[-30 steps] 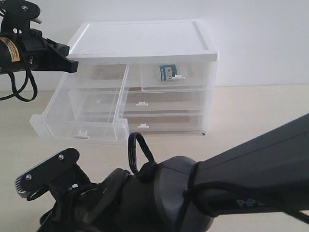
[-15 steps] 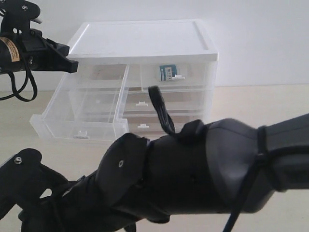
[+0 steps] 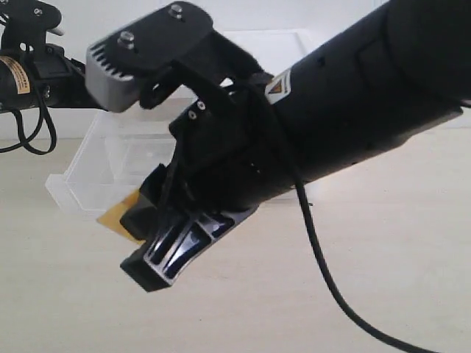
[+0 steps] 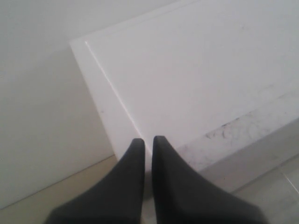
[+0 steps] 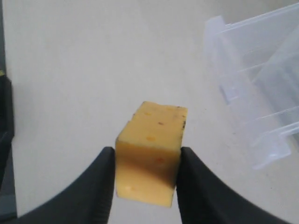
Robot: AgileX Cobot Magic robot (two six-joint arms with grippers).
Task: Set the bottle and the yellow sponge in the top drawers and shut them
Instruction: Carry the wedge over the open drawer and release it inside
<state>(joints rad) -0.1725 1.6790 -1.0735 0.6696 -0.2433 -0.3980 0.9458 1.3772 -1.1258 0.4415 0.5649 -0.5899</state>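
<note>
My right gripper [image 5: 147, 150] is shut on the yellow sponge [image 5: 153, 133], a porous wedge held off the tabletop between both fingers. From the exterior camera the sponge [image 3: 116, 218] shows at the right gripper [image 3: 143, 232], just in front of the pulled-out left top drawer [image 3: 77, 176]. That translucent drawer [image 5: 252, 93] also appears beside the sponge in the right wrist view. My left gripper [image 4: 147, 139] is shut on nothing and hovers over the cabinet's white top [image 4: 196, 70]. The bottle and the right top drawer are hidden behind the right arm.
The right arm [image 3: 346, 103] fills the middle of the exterior view and hides most of the cabinet [image 3: 302, 44]. The left arm [image 3: 40, 73] hangs at the upper left, with a cable looping below it. Pale tabletop [image 3: 368, 279] lies in front.
The right arm has swung up from the bottom of the exterior view and now holds the sponge in front of the open drawer, hiding the cabinet. The left arm has not moved.
</note>
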